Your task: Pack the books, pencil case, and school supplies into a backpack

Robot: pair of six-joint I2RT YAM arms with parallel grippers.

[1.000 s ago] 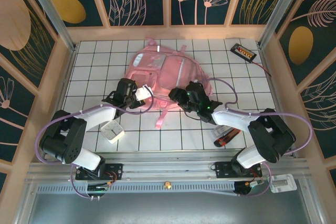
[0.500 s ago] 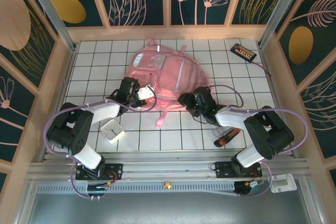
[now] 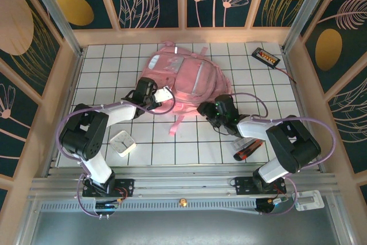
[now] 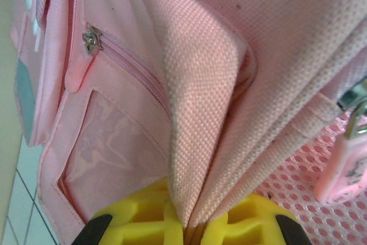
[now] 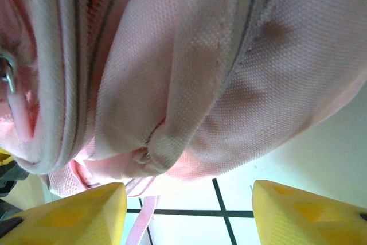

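Note:
The pink backpack (image 3: 183,78) lies at the middle of the tiled table. My left gripper (image 3: 162,93) is at its near-left edge. The left wrist view has the yellow fingers (image 4: 143,222) pinched together on a fold of the backpack (image 4: 200,55); this gripper (image 4: 192,222) is shut on the fabric. My right gripper (image 3: 203,109) is at the bag's near-right corner. It (image 5: 189,210) stands open just short of the rounded backpack (image 5: 189,55), with bare tile between its fingers. The books and pencil case are out of view. Small school supplies, a dark-and-red pack (image 3: 248,150), lie beside the right arm.
A small white boxy item (image 3: 122,142) sits by the left arm. A flat black device with orange buttons (image 3: 265,56) and its cable lies at the back right. A loose pink strap (image 3: 175,127) trails toward me. Wooden walls ring the table.
My left gripper pushed forward to the backpack's edge and shut on a fold of its fabric. The backpack shifted slightly away and rightward. The right gripper drew back a little, still open.

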